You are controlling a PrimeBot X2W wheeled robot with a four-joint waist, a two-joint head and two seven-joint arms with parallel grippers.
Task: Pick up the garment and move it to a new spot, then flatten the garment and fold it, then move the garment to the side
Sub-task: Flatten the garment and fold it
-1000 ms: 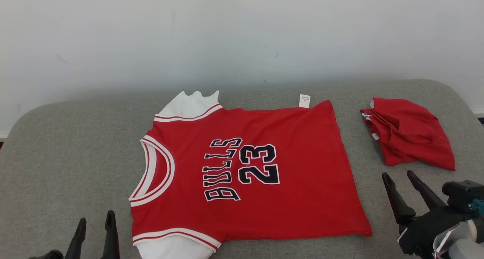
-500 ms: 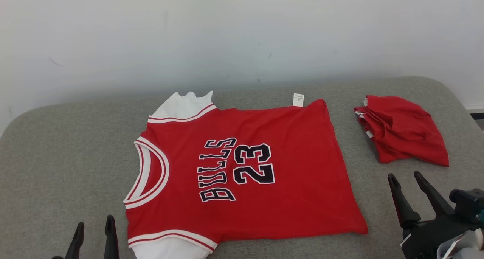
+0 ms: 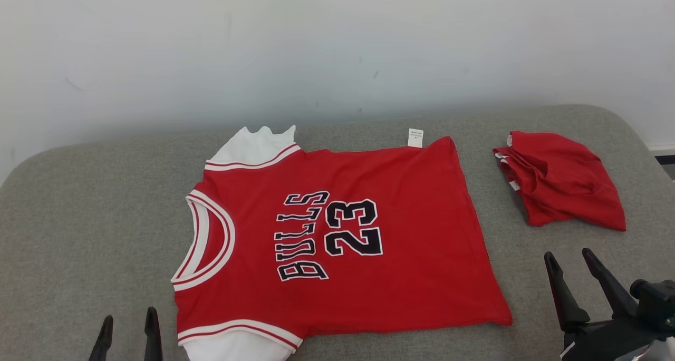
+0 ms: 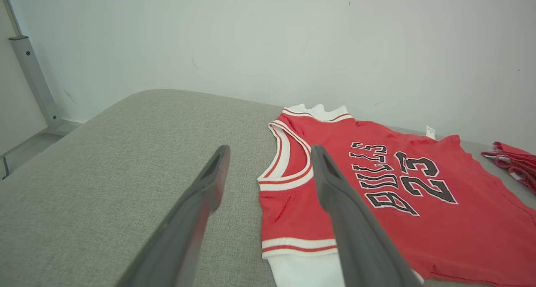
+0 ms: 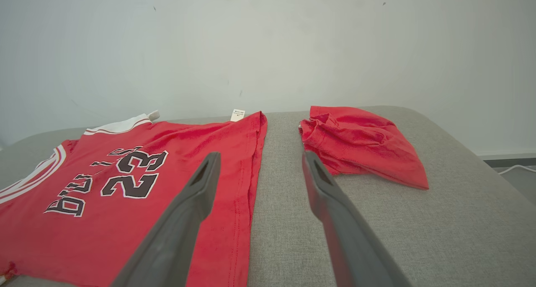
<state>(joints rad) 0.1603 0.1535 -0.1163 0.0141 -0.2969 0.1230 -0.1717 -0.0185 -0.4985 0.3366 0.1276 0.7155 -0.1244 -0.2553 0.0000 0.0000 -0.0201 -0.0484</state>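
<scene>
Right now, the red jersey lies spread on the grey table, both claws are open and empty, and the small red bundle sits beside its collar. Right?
Not quite. The head view shows the small red bundle beyond the bottom hem of the jersey, opposite the collar. The rest holds: jersey spread on the grey table, left claw and right claw open and empty.

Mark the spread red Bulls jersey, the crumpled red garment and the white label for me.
Spread red Bulls jersey (image 3: pixel 422 245): head view, plain cloth right of the number.
Crumpled red garment (image 3: pixel 572 192): head view, its middle.
White label (image 3: pixel 415 137): head view, its centre.
</scene>
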